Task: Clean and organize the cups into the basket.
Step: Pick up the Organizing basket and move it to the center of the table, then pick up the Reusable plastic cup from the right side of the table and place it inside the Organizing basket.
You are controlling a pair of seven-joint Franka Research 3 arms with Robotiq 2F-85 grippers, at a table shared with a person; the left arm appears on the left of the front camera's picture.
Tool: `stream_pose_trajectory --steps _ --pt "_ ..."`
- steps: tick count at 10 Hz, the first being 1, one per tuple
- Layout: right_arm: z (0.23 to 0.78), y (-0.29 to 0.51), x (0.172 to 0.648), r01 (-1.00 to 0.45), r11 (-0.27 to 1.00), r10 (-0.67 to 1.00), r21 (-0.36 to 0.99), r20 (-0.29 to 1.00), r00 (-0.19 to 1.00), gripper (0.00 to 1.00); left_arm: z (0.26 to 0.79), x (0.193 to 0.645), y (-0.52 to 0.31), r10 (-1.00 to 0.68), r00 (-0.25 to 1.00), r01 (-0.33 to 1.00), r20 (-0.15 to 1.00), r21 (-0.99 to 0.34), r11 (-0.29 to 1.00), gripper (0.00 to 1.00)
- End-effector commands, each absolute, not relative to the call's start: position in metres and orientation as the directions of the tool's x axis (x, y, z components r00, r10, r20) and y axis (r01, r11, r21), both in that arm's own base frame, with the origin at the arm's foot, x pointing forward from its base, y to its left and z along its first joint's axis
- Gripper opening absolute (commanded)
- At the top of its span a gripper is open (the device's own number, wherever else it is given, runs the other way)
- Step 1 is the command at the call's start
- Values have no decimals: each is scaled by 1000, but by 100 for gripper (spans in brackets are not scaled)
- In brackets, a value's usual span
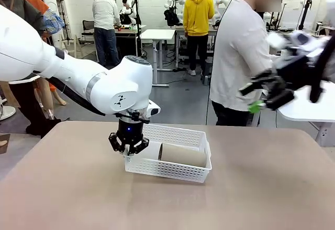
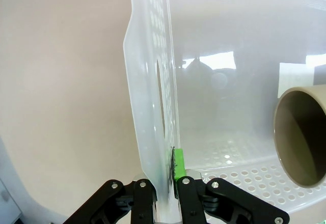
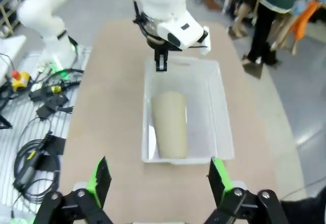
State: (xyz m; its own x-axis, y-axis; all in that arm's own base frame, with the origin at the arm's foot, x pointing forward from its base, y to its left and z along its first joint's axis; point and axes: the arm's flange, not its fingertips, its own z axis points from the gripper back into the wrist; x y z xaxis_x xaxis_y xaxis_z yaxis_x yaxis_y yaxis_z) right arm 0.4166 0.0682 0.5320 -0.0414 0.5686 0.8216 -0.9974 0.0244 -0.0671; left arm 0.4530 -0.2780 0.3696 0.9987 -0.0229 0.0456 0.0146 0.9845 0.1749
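The left arm (image 1: 63, 68) is glossy white with rounded joints, a grey ring and a small black mark behind the wrist. The black left gripper (image 1: 129, 147) has a blue light above its fingers, silver pivot screws and green pads (image 2: 178, 163). The right gripper (image 3: 159, 180) is likewise black-linked, silver-screwed and green-faced.

A white plastic basket (image 1: 172, 171) with perforated lattice sides sits on the tabletop, one long side toward the robot. One tan-brown handleless cup (image 1: 183, 155) lies on its side inside, lengthwise along that near wall. Its open mouth faces the left end wall, which the left gripper (image 1: 129, 150) pinches between its fingers (image 2: 179, 164).
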Motion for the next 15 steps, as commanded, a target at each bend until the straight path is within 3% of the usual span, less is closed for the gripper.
stream_pose_trajectory --steps 1,6,8,15 --pt "509 14 404 -997 47 479 -63 877 -33 100 371 453 -279 -24 999 15 48 175 985 0" --pt "467 -93 381 -987 149 338 -56 941 -2 100 371 453 -279 -24 999 15 48 175 985 0" --pt "464 -100 381 -979 195 339 -56 941 14 100 371 453 -279 -24 999 15 48 175 985 0" --pt "466 -101 378 -986 161 370 -35 929 27 100 371 453 -279 -24 999 15 48 175 985 0"
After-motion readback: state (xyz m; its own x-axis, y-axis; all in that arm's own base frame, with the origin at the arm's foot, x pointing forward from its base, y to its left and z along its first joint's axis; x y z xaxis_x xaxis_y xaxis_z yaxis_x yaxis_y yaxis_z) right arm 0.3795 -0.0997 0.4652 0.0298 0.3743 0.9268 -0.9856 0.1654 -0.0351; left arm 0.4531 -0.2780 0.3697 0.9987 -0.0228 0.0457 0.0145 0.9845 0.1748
